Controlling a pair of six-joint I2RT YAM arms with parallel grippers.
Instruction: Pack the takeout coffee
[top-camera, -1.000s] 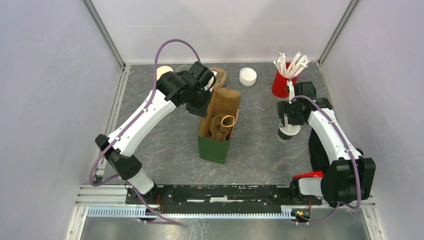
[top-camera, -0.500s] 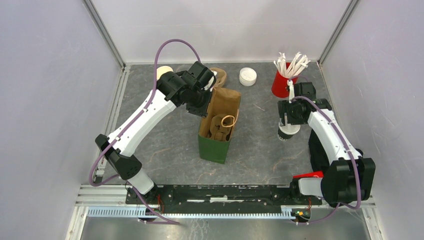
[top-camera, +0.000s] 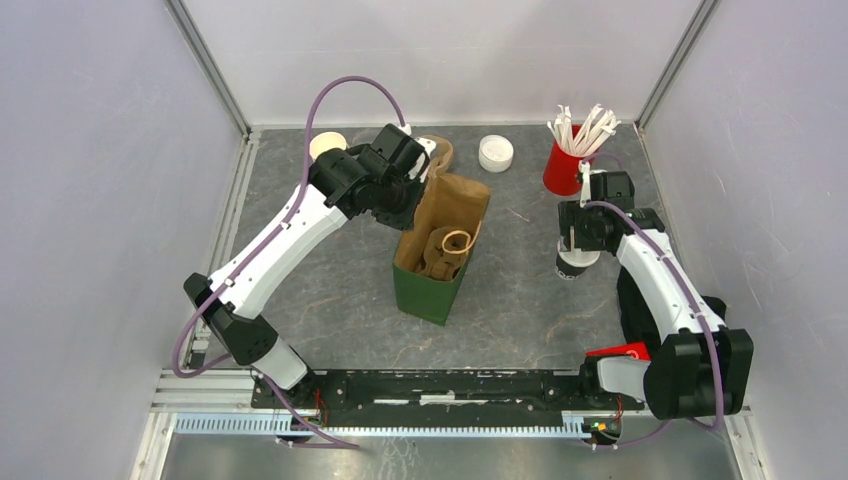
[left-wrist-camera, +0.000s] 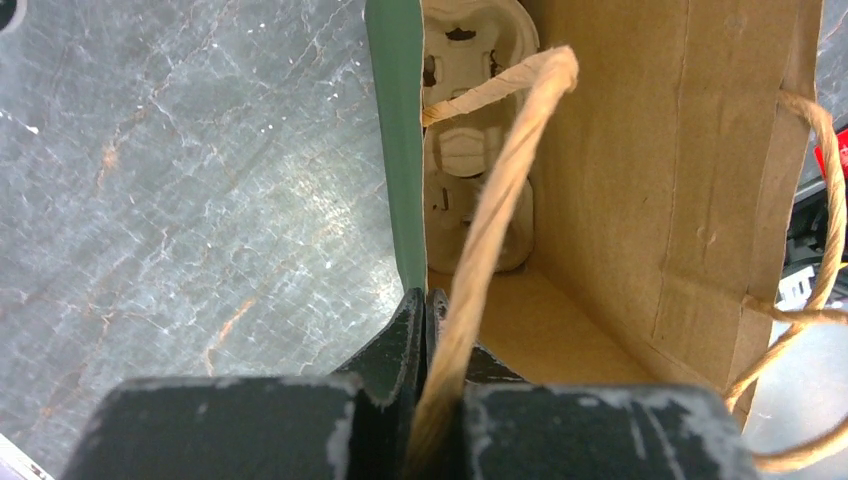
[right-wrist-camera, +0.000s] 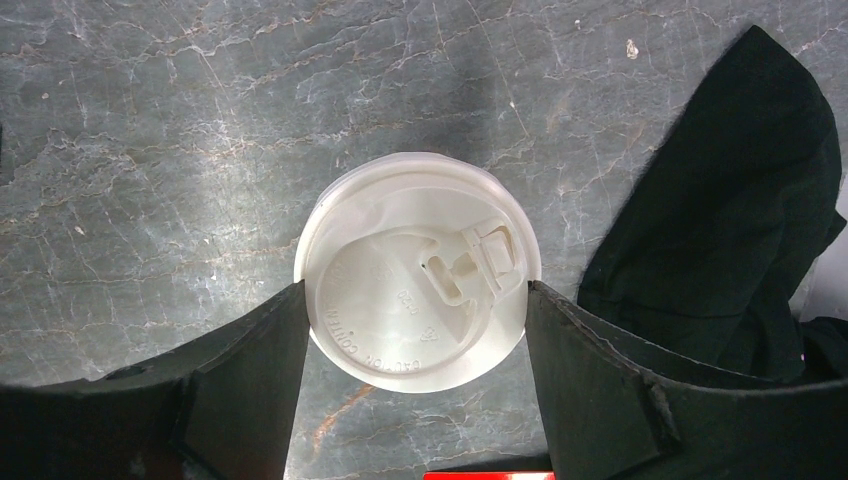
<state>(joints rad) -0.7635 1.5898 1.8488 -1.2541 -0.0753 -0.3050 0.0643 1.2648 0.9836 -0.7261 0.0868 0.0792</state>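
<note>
Right gripper (right-wrist-camera: 416, 296) has its jaws flanking the takeout coffee (right-wrist-camera: 385, 290), which stands right of the paper bag (left-wrist-camera: 620, 200); you cannot tell if they grip. Left gripper (left-wrist-camera: 428, 312) pinches the bag's top edge. You look to be at the grasping step: squeeze, then lift upright.

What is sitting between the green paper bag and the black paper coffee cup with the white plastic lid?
Nothing; the top view shows only bare grey tabletop between the green paper bag and the black lidded cup.
</note>
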